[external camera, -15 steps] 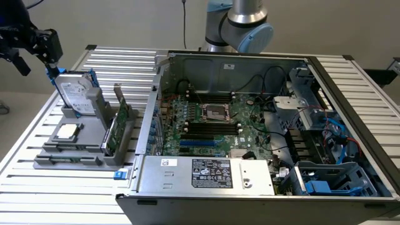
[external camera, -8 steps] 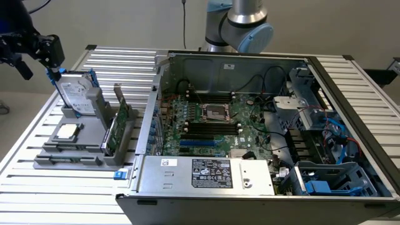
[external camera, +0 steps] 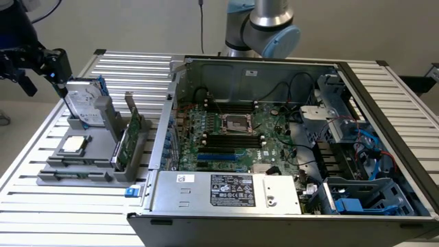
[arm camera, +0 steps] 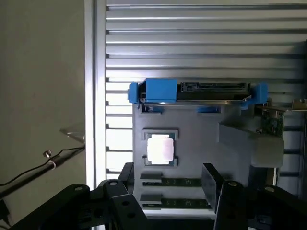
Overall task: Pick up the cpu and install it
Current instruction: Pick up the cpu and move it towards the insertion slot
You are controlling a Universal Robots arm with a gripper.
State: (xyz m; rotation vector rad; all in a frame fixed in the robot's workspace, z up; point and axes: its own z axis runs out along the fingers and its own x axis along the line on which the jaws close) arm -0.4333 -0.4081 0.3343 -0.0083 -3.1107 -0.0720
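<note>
The black tool (external camera: 45, 77) hangs at the upper left of the exterior view, jaws spread wide with nothing between them. The cpu (external camera: 74, 144), a small flat square with a shiny silver top and tan rim, lies in a recess of the matte grey plastic holder (external camera: 75, 175) at the frame's left. Just above it stands the silver hard drive (external camera: 85, 105) with its white label and blue handles. The bench (external camera: 130, 67) is ribbed aluminium slats. The print on the power-supply label (external camera: 233, 190) is too small to read.
</note>
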